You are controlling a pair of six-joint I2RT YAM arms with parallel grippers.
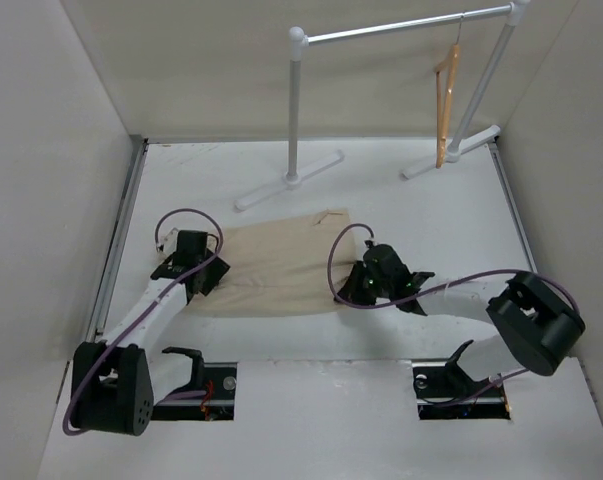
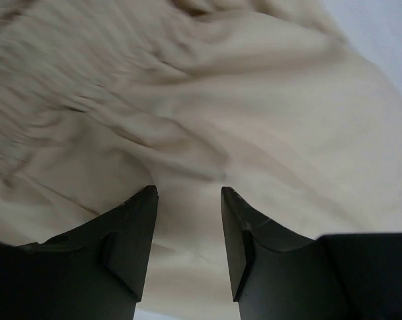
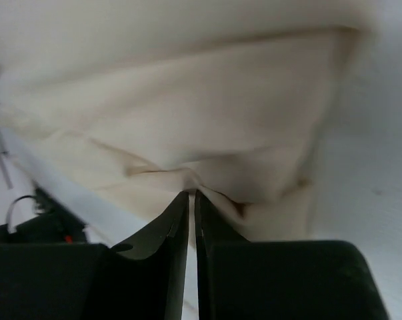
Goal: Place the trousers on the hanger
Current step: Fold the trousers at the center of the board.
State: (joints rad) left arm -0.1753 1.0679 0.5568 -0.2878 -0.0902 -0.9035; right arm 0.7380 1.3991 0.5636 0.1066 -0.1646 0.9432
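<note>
You see the trousers (image 1: 281,265) lying flat on the table (image 1: 431,225), in the middle, close in front of both arms. Your left gripper (image 2: 187,193) is at their left edge with its fingers spread apart over the wrinkled cloth. I cannot tell if they touch it. Your right gripper (image 3: 192,195) is at the right edge, toward the near corner, and its fingers are pressed almost together on a small fold of the trousers. The hanger (image 1: 447,105) hangs on the white rail (image 1: 401,28) at the far right, well apart from the trousers.
</note>
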